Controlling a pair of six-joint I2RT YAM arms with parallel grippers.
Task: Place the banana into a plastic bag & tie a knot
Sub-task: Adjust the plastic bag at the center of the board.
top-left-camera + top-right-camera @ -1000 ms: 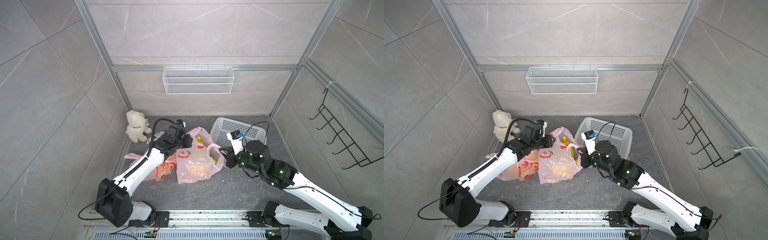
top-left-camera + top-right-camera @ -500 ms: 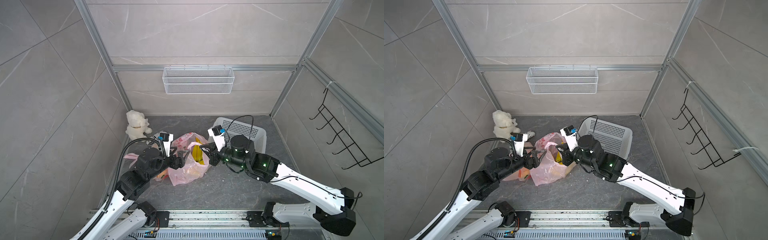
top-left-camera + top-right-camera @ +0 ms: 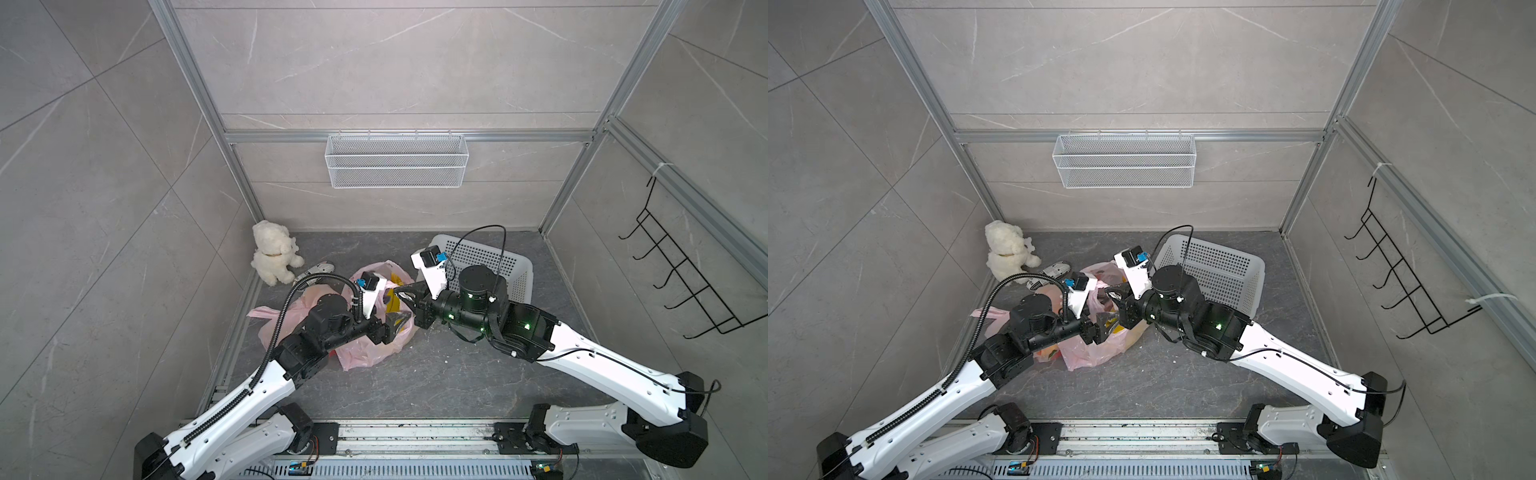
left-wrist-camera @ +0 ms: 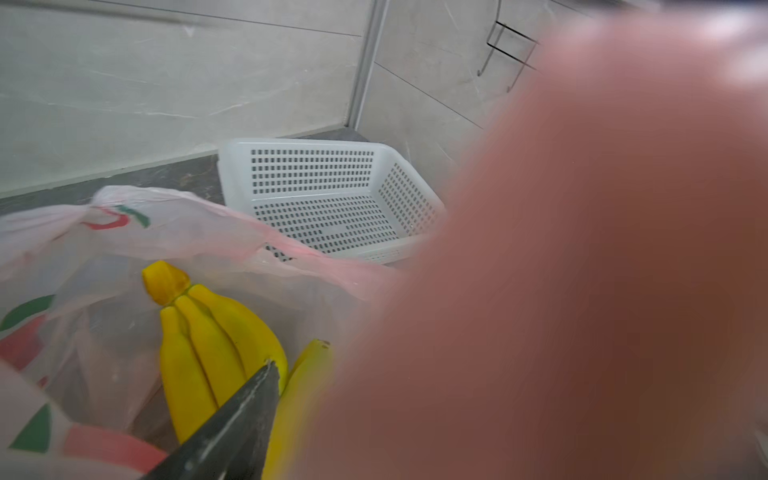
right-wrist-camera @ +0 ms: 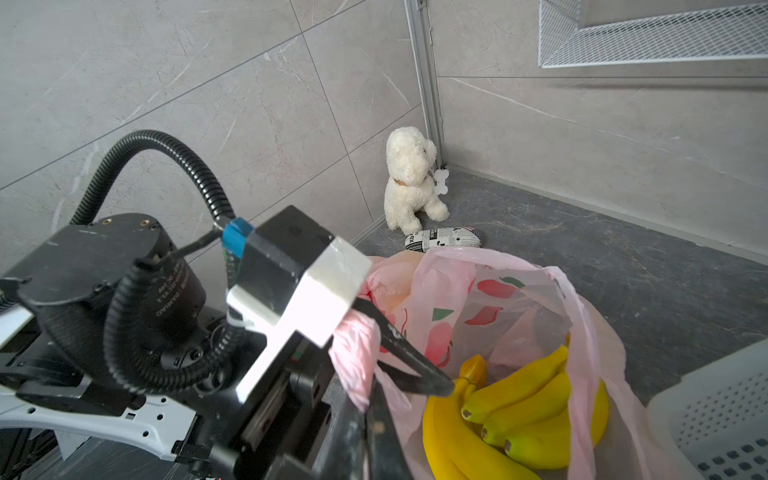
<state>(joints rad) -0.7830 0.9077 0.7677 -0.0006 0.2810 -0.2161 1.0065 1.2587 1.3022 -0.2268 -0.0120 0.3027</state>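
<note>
Where the two arms meet above the dark stone floor [image 3: 440, 374], a pink plastic bag [image 3: 365, 353] printed with red and green fruit is found with its mouth open. The banana [image 5: 519, 407], a yellow bunch, is seen lying inside the bag, its stem end showing through the opening in both wrist views. The right gripper [image 3: 398, 290] is noted at the basket side of the bag's rim, jaws closed tight, with pink film pinched between them. The left gripper [image 3: 395, 326] is placed at the opposite rim, jaws spread wide. One dark finger [image 5: 415, 365] is poked into the mouth just above the bunch, and a wad of film is draped against it, though no pinch is made out. Much of the left wrist view is blotted by film close to the lens. A white perforated basket [image 3: 490, 262] is set just beside the bag, toward the right wall. A white plush dog [image 3: 272, 257] is propped in the back left corner, with a newsprint-patterned pouch [image 5: 442, 239] lying near it. A second pink bag [image 3: 264, 332] is spotted partly hidden under the left arm.
</note>
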